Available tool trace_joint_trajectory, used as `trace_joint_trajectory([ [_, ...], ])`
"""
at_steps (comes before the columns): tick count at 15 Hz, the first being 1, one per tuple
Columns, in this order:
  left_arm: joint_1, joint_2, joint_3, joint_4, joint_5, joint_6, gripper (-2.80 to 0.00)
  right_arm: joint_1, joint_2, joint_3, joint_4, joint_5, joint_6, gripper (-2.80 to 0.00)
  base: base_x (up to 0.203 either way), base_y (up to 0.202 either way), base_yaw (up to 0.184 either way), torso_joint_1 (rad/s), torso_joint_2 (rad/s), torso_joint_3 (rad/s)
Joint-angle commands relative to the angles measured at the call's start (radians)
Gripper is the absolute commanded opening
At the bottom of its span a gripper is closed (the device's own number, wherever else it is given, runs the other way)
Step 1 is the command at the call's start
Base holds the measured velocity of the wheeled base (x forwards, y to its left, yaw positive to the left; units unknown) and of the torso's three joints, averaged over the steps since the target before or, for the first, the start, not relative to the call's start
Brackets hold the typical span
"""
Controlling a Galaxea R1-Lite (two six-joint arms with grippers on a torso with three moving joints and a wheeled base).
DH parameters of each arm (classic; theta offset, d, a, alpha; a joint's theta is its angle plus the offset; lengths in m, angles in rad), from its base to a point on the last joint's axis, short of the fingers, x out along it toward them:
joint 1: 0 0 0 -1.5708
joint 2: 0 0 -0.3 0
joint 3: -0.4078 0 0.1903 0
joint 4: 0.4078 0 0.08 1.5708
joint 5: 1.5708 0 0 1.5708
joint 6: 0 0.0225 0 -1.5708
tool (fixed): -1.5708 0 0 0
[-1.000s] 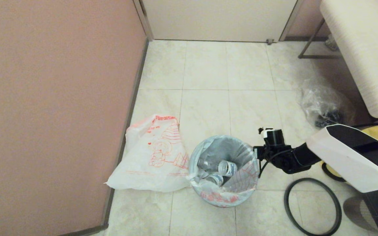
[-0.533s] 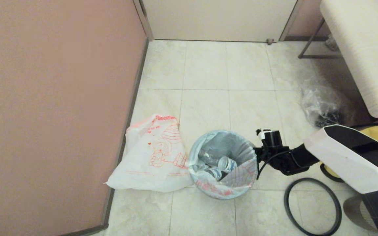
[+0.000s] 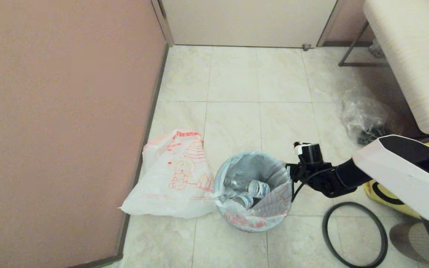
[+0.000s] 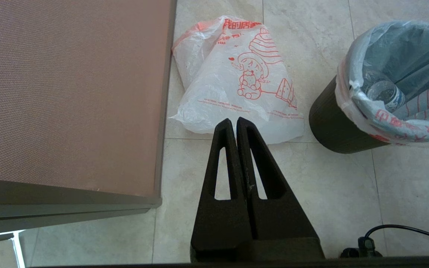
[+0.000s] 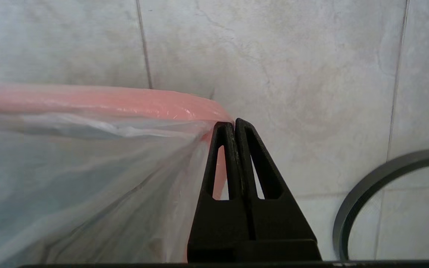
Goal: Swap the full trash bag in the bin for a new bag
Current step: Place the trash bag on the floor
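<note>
Head view: right end effector pinches full trash bag; hoop, clear bag nearby

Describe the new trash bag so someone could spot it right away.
Follow the brown wall down to the tiled floor. The new bag lies flat there, left of the bin. It alone is limp and white with a red-orange cartoon figure.

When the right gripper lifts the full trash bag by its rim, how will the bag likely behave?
The full trash bag is thin film, so it will probably stretch and sag rather than hold its shape. Bottles inside may shift and weigh down its bottom. The right gripper pinches only the rim edge, so slipping or tearing seems possible.
</note>
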Motion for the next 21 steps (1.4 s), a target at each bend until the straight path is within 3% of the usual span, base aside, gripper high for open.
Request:
trace_joint_trajectory([
  [1,0.000,0.000,0.000,0.000,0.000,0.000,-2.80,0.005,-0.065,0.043,-0.004,0.001,0.009,-2.80,0.000,0.000,0.000,0.000,0.00,0.000],
  [11,0.000,0.000,0.000,0.000,0.000,0.000,-2.80,0.020,-0.232,0.178,0.000,0.071,0.068,-2.80,0.000,0.000,0.000,0.000,0.00,0.000],
  [21,0.000,0.000,0.000,0.000,0.000,0.000,-2.80,0.049,-0.328,0.197,0.019,0.098,0.083,-2.80,0.000,0.000,0.000,0.000,0.00,0.000],
])
